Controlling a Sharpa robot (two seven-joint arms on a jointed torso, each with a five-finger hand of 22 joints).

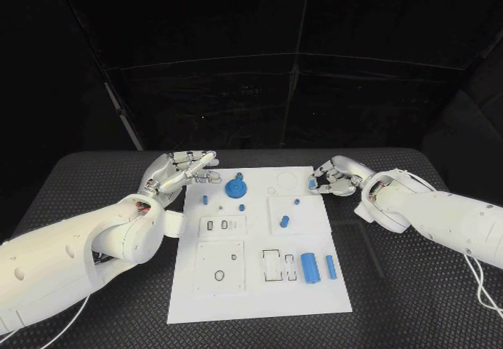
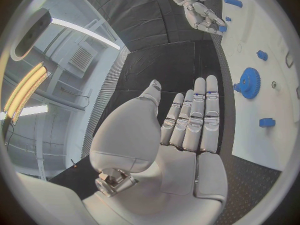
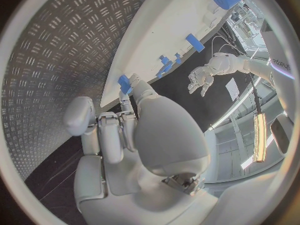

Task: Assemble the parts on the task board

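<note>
The white task board (image 1: 256, 291) lies mid-table. On its far part stands a blue gear (image 1: 237, 189), also in the left wrist view (image 2: 250, 82). A blue cylinder (image 1: 310, 267) and a slim blue bar (image 1: 331, 267) lie at its near right. My left hand (image 1: 184, 171) hovers at the board's far left corner, fingers (image 2: 199, 116) straight and apart, holding nothing. At the board's far right edge my right hand (image 1: 336, 178) pinches a small blue part (image 1: 312, 185) between thumb and fingertip (image 3: 124, 83); the left wrist view shows this hand (image 2: 203, 17) with the part (image 2: 222, 28).
Small blue pegs stand on the board: one left of the gear (image 1: 204, 198), one below it (image 1: 241, 207), two right of centre (image 1: 284, 221) (image 1: 296, 202). Black rubber matting (image 1: 419, 305) surrounds the board. My left forearm (image 1: 94, 251) lies along the board's left side.
</note>
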